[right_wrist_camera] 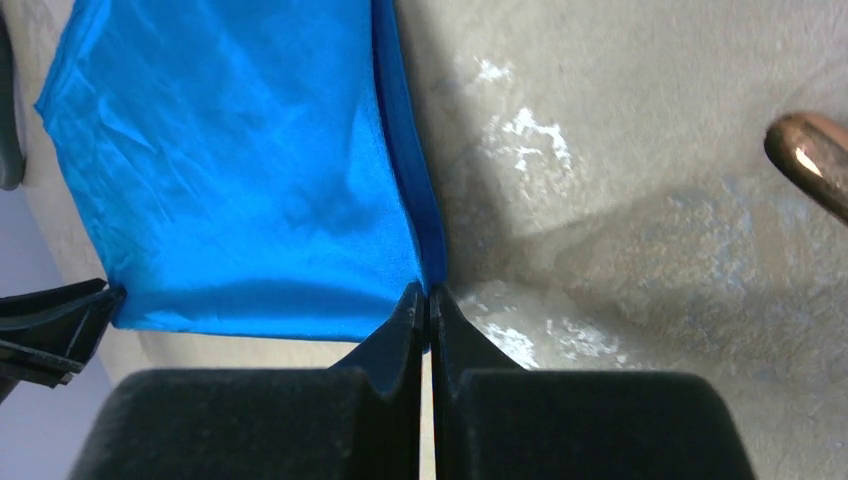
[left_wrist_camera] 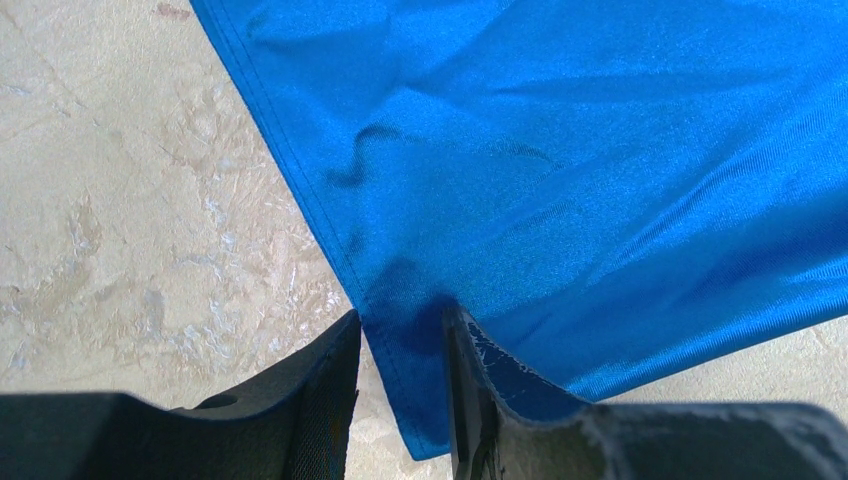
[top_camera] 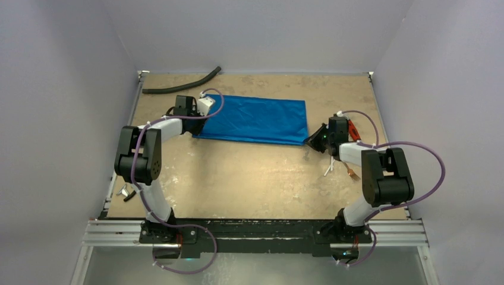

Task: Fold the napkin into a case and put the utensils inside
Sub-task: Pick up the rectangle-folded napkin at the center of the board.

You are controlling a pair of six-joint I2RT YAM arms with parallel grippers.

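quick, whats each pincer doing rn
Left pincer: open, straddling a corner of the napkin.
Right pincer: shut on another corner of the napkin.

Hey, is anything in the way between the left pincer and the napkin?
Nothing visible. The left pincer straddles a corner of the napkin, with the cloth lying between its open jaws.

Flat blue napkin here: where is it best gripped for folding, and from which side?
Probably grip the napkin at its near corners, coming in low from the short ends. It lies flat and thin, so only the corner edges give the jaws something to pinch.
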